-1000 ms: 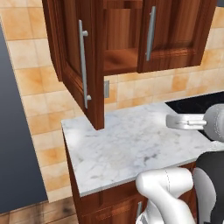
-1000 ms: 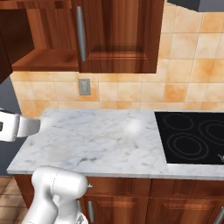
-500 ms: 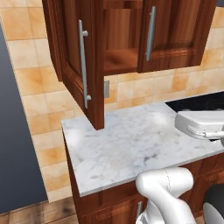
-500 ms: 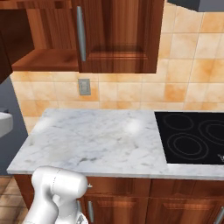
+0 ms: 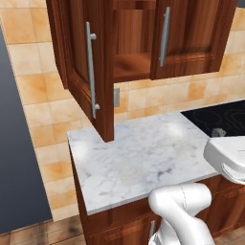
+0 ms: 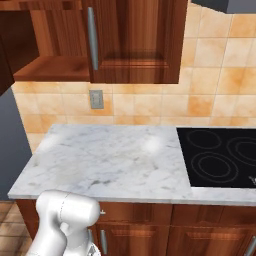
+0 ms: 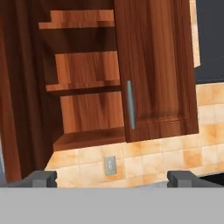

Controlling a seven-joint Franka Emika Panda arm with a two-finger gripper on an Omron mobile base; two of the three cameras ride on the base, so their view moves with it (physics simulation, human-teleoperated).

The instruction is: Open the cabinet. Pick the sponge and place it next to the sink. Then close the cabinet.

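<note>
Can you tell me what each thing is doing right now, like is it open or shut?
Cabinet: left door swung open, right door shut, shelves bare as far as they show.
Hand: open, holding nothing, facing the open cabinet.
Stovetop: bare, rings dark.
Counter: nothing on it.
Wall outlet: nothing plugged in.

Orange-tiled wall (image 6: pixel 150 105) with a grey outlet (image 6: pixel 96 99) at 11 o'clock backs a white marble counter (image 6: pixel 110 160); black stovetop (image 6: pixel 220 157) at 3 o'clock.
</note>
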